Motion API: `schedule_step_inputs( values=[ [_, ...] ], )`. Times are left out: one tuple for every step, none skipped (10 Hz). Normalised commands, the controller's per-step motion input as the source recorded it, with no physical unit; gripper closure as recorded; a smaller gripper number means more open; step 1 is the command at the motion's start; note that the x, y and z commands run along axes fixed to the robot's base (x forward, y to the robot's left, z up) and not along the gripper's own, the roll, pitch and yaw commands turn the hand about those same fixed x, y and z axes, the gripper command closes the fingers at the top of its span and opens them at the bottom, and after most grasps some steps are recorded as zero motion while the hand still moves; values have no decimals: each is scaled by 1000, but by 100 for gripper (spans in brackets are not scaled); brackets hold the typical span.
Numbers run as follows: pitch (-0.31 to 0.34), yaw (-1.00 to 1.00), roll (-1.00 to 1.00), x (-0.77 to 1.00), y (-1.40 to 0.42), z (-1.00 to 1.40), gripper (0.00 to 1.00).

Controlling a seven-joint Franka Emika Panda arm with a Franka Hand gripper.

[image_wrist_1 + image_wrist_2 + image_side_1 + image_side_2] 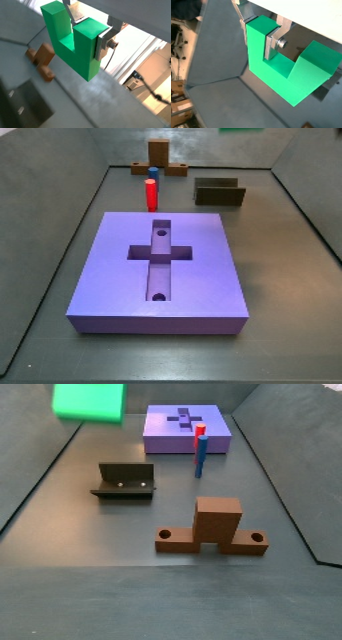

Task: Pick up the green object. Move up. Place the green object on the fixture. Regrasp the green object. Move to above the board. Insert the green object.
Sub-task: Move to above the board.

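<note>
Grey enclosure floor [80,534]. The gripper [90,32], raised well above it, is clamped on one prong of the bright green U-shaped block [75,42], prongs pointing up toward the wrist. Below stands the dark boxy fixture [126,481]; a side view crops the block [88,401].

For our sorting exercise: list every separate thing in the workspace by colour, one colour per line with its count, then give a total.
Green: 1, the green object, held in the gripper up in the air
Purple: 1, the board
Red: 1, the peg
Blue: 1, the small piece
Brown: 1, the wooden block
Dark olive: 1, the fixture
Total: 6
</note>
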Motion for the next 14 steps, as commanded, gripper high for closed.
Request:
schedule_step_inputs(
  values=[
    [35, 14, -14, -34, -1, 1400, 100],
    [41, 18, -5, -11, -13, 761, 100],
    [58, 19, 3, 24, -13, 276, 100],
    [167, -83, -1000, -1342, -1400, 254, 100],
    [149, -79, -1000, -1373, -1400, 277, 100],
    [121, -64, -1000, -1400, -1316, 259, 100],
    [116, -57, -1000, -1400, -1285, 233, 100],
    [122, -43, -1000, -1400, -1296, 246, 100],
    [121, -38, -1000, -1400, -1290, 248, 100],
    [118, -20, -1000, -844, -732, 124, 100],
    [120, -19, -1000, -502, -420, 64, 100],
    [109, -10, -1000, -208, -141, 29, 100],
    [98, -6, -1000, -124, -69, 6, 100],
    [59, -2, -888, -105, -21, 13, 100]
  ],
)
